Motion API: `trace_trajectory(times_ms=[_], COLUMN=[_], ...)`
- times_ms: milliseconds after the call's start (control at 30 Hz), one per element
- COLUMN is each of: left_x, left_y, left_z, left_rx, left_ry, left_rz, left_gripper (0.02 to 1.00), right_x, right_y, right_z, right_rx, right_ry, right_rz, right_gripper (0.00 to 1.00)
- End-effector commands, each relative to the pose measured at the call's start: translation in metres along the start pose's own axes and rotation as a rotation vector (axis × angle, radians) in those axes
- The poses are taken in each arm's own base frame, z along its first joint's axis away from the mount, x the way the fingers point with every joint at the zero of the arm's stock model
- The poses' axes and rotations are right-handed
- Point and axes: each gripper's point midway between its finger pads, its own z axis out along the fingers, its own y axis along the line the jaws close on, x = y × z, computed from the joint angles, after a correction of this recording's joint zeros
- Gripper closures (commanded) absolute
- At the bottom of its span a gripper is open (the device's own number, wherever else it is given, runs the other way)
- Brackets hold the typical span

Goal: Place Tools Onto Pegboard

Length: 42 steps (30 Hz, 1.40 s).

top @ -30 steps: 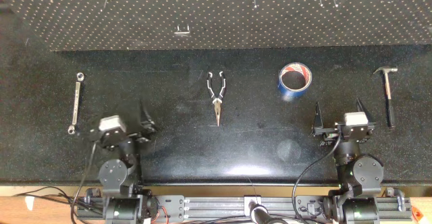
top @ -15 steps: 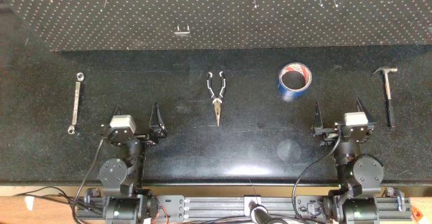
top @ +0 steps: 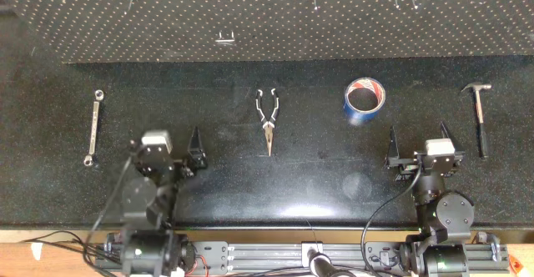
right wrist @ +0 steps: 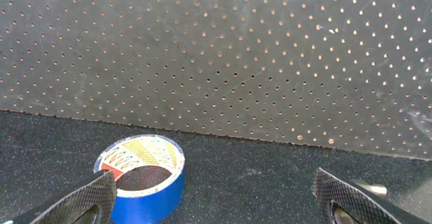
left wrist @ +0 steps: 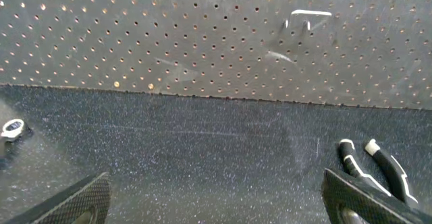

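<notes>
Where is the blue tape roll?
In the top view the tape sits right of the middle, between the pliers and the hammer, ahead of the right gripper.

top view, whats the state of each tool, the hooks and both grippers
silver combination wrench: lying flat on the black mat, not hung
black-and-white-handled needle-nose pliers: flat on the mat, nose closed
blue roll of tape: resting on the mat, not hung
black-handled hammer: flat on the mat, not hung
metal pegboard hooks: bare
left gripper: open, empty
right gripper: open, empty
</notes>
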Motion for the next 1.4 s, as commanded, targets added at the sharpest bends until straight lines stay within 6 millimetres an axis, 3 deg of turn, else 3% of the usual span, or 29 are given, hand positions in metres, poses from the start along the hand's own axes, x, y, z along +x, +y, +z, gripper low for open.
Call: trace_trajectory(times_ms=[33,100,167,233,400,600,667,767,900,1067,1267,1400], left_x=[-0.097,-0.094,-0.078,-0.071,-0.058,-0.045,-0.030,-0.017,-0.013,0.016,0.042,0.058], left_y=[0.017,0.020,0.022,0.043,0.111,0.156,0.172,0.190,0.237,0.239,0.267,0.246], left_z=[0.003,0.003,-0.015,-0.030,-0.064,-0.082,-0.084,-0.071,-0.036,0.000,0.028,0.057], left_rx=[-0.146,-0.143,-0.083,-0.134,-0.220,-0.204,-0.215,-0.183,-0.226,-0.083,-0.087,0.007], left_ry=[0.084,0.338,0.623,0.757,0.834,0.870,0.920,0.898,0.828,0.783,0.763,0.803], left_rz=[0.040,0.235,0.418,0.377,0.241,0.256,0.178,0.078,0.121,0.030,0.045,0.118], left_gripper=[0.025,0.023,0.025,0.025,0.025,0.023,0.020,0.025,0.025,0.023,0.025,0.023], right_x=[0.002,0.002,0.002,0.002,0.002,0.002,0.002,0.002,0.002,0.002,0.002,0.002], right_y=[-0.003,-0.003,-0.003,-0.003,-0.003,-0.003,-0.003,-0.003,-0.003,-0.003,-0.003,-0.003], right_z=[0.000,0.000,0.000,0.000,0.000,0.000,0.000,0.000,0.000,0.000,0.000,0.000], right_rx=[0.014,0.014,0.014,0.014,0.014,0.014,0.014,0.014,0.014,0.014,0.014,0.014], right_ry=[0.004,0.004,0.004,0.004,0.004,0.004,0.004,0.004,0.004,0.004,0.004,0.004], right_rz=[-0.011,-0.010,-0.011,-0.010,-0.010,-0.010,-0.010,-0.010,-0.010,-0.010,-0.010,-0.010], right_gripper=[0.058,0.058,0.060,0.060,0.058,0.060,0.060,0.058,0.060,0.058,0.060,0.060])
